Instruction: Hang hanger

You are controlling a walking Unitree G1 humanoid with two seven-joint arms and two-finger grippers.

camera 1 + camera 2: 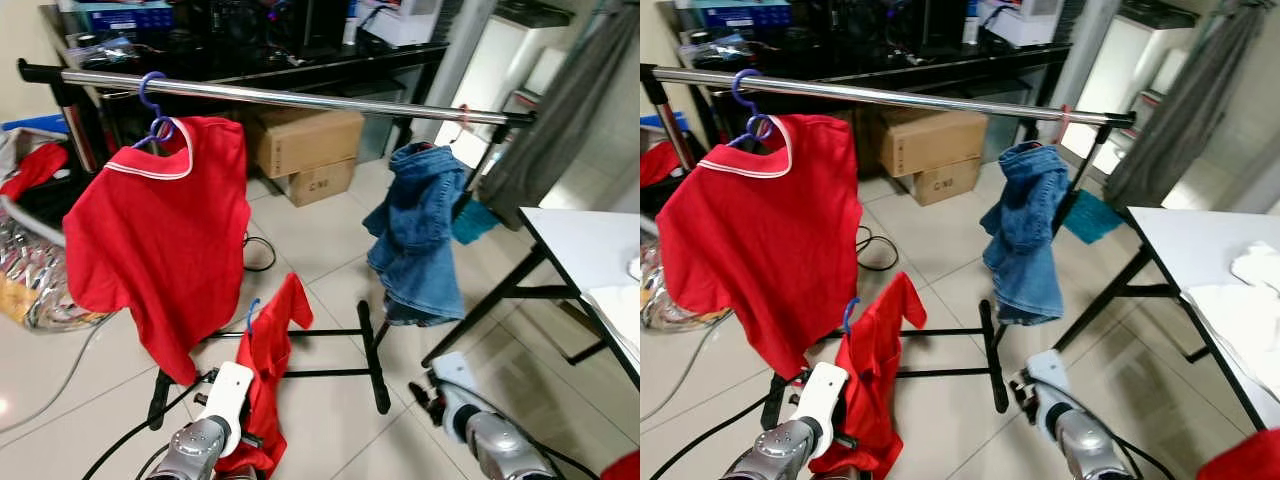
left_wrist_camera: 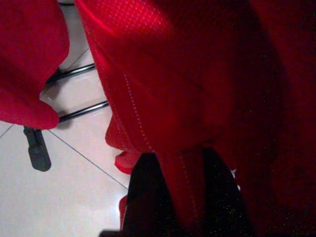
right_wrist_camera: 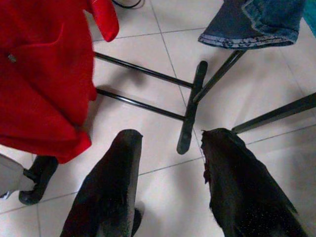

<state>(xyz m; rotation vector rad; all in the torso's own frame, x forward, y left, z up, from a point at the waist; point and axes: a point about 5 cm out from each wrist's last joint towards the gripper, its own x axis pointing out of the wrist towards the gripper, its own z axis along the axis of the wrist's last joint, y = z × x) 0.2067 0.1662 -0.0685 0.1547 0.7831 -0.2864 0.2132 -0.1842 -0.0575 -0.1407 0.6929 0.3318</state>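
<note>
Near left, low in front of the robot, the left tool (image 1: pixel 250 440) is closed on a red shirt (image 1: pixel 268 385) that hangs from a blue hanger; its hook (image 1: pixel 251 314) pokes up above the collar. Near right, the right tool (image 3: pixel 170 182) is spread wide, holding nothing, over floor tiles. Farther off, the rail (image 1: pixel 300 100) runs left to right, with another red shirt (image 1: pixel 160 235) at its left and a denim garment (image 1: pixel 420 230) at right. Step in hand: carrying the hanger. Next move probably calls for lifting the hook over the bare middle of the rail.
</note>
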